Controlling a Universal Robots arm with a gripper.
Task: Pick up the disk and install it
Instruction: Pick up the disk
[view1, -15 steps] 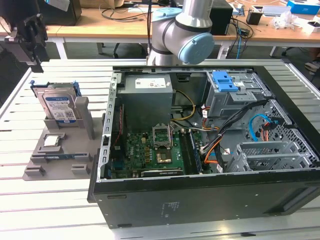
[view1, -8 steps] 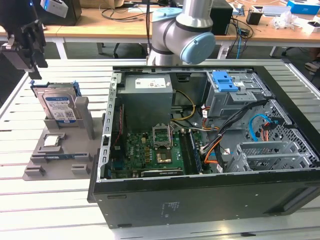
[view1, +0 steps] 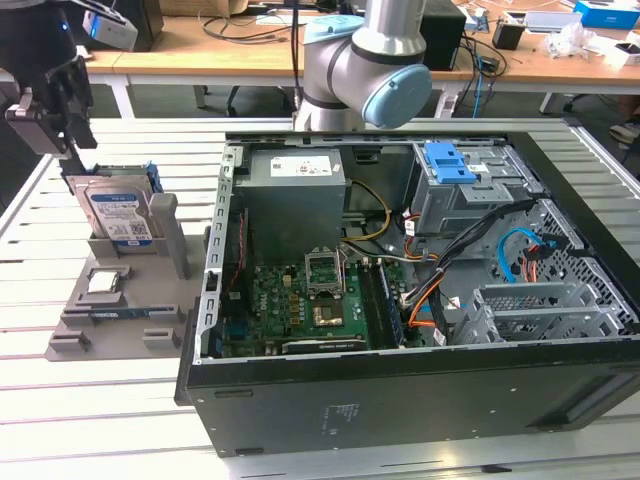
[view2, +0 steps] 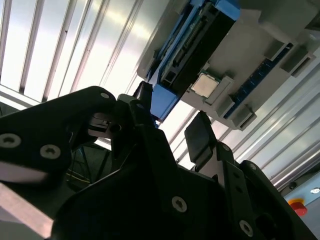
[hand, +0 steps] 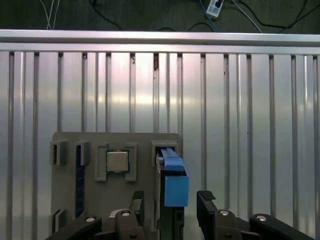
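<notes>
Slatted metal table (view1: 100, 420): at the exterior view's left the disk (view1: 118, 215) stands on edge in a grey holder (view1: 130, 320). The gripper (hand: 170, 200) straddles it, spread wide. Likely rigid, weighty and shock-sensitive; best clamped across its flat faces.

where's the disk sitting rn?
At the exterior view's left, outside the computer case, the disk stands on edge in the grey holder, next to the CPU chip. The open claw hovers at its top edge, one finger either side.

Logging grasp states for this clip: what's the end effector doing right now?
End effector: open, straddling the disk, not clamped on it.
</notes>
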